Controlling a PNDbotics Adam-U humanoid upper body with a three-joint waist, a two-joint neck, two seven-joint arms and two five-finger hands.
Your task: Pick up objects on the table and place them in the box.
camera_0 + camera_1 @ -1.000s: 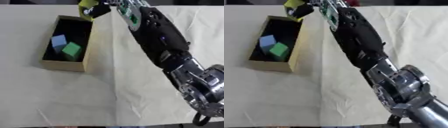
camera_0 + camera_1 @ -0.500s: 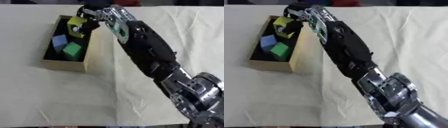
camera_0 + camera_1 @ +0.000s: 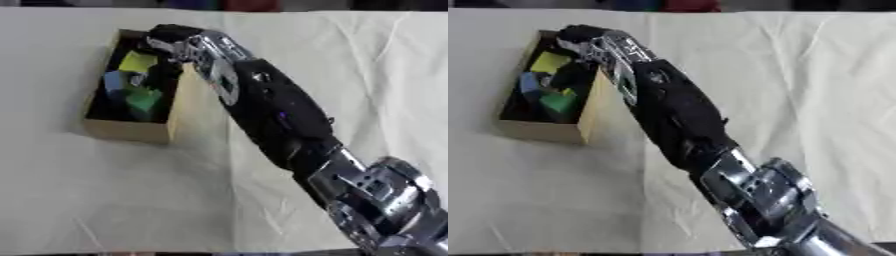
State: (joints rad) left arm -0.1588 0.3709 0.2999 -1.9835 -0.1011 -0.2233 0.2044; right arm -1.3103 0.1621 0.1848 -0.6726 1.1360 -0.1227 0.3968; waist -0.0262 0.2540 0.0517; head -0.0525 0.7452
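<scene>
- Table [image 3: 105, 200]: covered with a cream cloth, wrinkled in places.
- Right arm [image 3: 271, 107]: black, reaches from the lower right diagonally to the box's far end.
- Box [image 3: 131, 131]: open tan cardboard, dark inside, at the table's left.
- Right hand [image 3: 171, 37]: over the box's far right corner; cannot tell whether its fingers are spread or curled.
- Yellow block [image 3: 137, 61]: inside the box at the far end, just beside the hand.
- Green block [image 3: 143, 99]: in the box, nearer end.
- Blue block [image 3: 115, 80]: in the box, by its left wall.
</scene>
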